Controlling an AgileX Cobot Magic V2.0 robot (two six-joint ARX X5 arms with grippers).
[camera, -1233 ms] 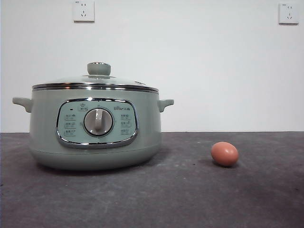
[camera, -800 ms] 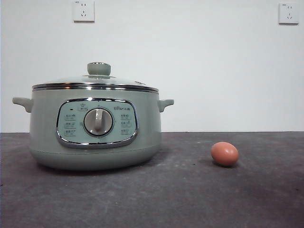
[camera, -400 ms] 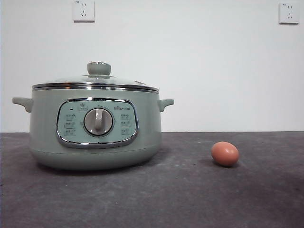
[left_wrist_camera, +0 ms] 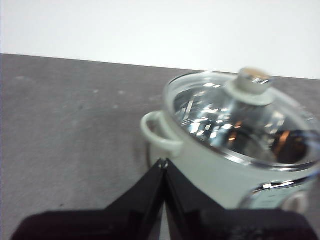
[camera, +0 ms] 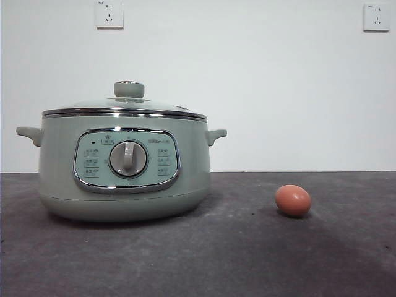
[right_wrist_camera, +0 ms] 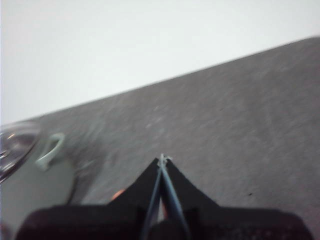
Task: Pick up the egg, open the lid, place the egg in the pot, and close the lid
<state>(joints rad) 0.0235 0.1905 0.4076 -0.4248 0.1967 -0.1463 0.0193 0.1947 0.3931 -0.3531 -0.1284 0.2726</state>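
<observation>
Front view: I see the egg on the table, well right of the pot; long axis lies left-right; lid on.
Left wrist view: left gripper pressed together, empty, beside the pot's handle.
Right wrist view: right gripper pinched together, empty; an orange speck beside its jaws, probably the egg. I judge this arm nearer.

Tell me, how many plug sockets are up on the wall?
2. One wall socket is at the top left, above the pot. The other wall socket is in the top right corner. More may be outside the picture.
</observation>
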